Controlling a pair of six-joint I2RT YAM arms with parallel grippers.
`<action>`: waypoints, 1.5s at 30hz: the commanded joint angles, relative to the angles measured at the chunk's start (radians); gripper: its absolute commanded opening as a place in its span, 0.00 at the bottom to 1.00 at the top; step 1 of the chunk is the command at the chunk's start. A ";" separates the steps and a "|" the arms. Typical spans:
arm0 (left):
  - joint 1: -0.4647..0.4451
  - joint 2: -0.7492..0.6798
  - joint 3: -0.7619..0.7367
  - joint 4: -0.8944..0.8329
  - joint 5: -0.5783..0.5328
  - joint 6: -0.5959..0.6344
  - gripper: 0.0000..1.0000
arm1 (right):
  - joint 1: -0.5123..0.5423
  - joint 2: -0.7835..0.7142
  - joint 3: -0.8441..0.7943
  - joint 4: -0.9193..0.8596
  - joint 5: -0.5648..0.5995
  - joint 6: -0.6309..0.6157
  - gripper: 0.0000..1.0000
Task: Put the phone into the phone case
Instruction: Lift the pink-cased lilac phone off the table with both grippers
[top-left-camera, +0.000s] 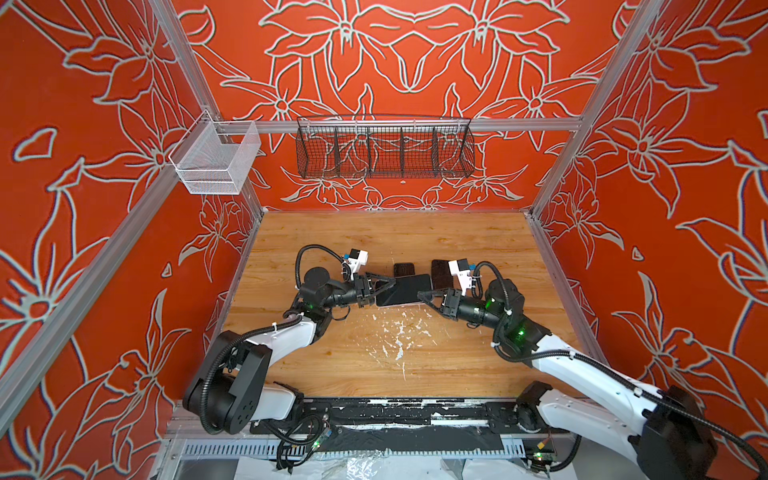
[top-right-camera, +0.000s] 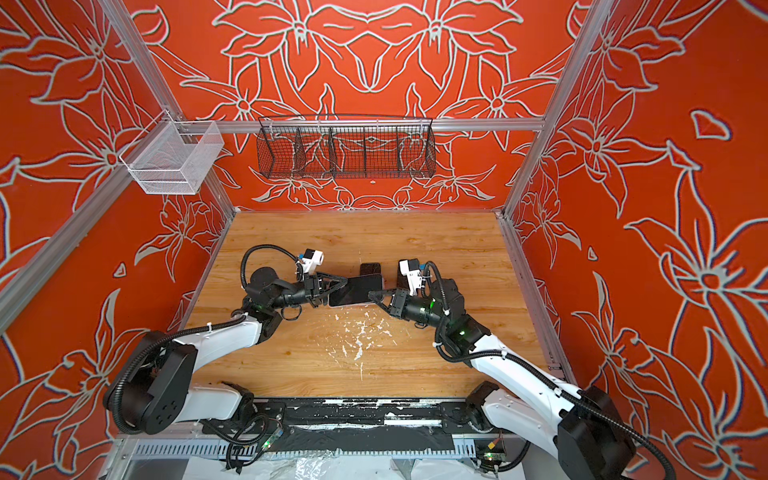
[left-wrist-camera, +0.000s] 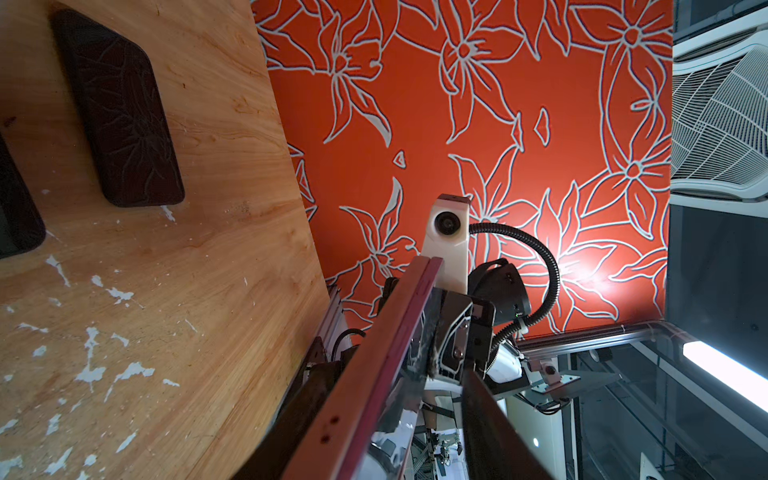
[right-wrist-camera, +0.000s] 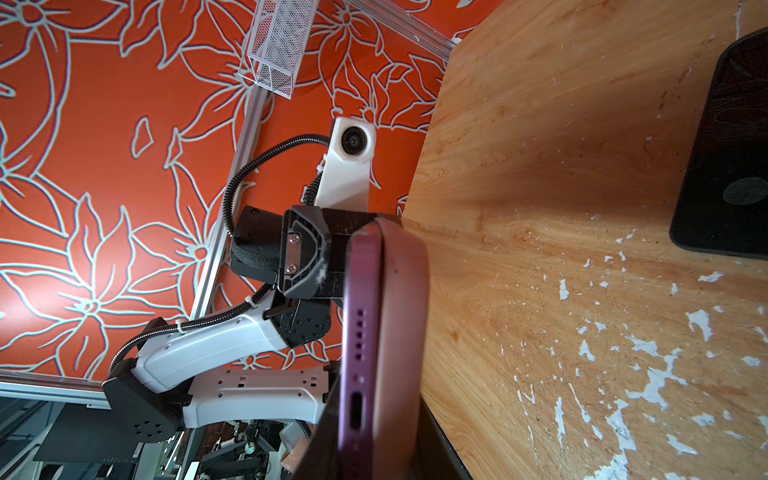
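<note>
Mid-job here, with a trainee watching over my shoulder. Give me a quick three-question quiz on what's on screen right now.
1. How many dark cases lie on the table behind the phone? A none, B two, C five.
2. True or false: neither gripper touches the phone.
3. Fill in: the long wire basket on the back wall is ____ in colour.
Key: 1 B. 2 False: the right gripper grips one end of it. 3 black.
</note>
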 joint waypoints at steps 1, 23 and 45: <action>-0.033 -0.044 0.054 0.033 0.029 0.020 0.51 | -0.007 0.017 0.015 -0.013 0.039 0.004 0.00; -0.053 -0.002 0.030 0.034 0.007 0.027 0.09 | -0.114 -0.120 0.030 -0.066 -0.009 0.035 0.32; -0.054 0.030 0.051 0.158 -0.070 -0.088 0.03 | -0.148 -0.103 -0.062 0.053 -0.010 0.144 0.51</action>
